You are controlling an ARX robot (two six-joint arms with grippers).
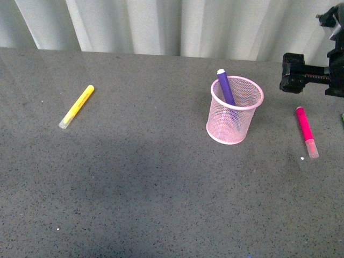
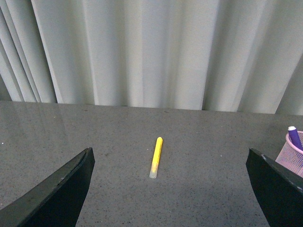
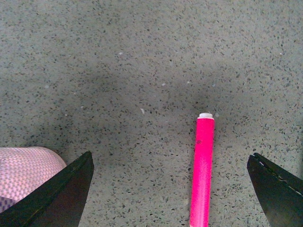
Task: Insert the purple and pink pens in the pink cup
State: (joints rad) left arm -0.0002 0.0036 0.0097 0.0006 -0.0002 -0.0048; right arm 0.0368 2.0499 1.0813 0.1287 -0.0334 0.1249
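– Right gripper (image 3: 170,156) hung wide open above the table (image 1: 161,188), nothing held; could you place the pink pen (image 1: 306,131)?

– Flat on the table, close to its right edge and well apart from the pink cup (image 1: 228,126); the wrist camera had it lying lengthwise between the two fingers, nearer one than the other, touching neither.

– And the purple pen (image 1: 226,86)?

– Standing in the cup, leaning against the rim, its top poking out; the cup itself stood right of the table's middle, toward the far edge; half the job looked done to me, and picking up the pink pen was the step in hand.

– What did the next move call for?

– A descent onto the barrel, I reckoned; shift sideways first so the pen sat centred, then close across it; after that a lift, a tilt upright, and a carry away from the right edge to drop it in beside the purple one without nudging that light mesh.

– Left gripper (image 2: 170,156)?

– Spread open as well, empty; it looked toward the yellow marker (image 1: 76,106) lying near the table's far left corner; not part of this task.
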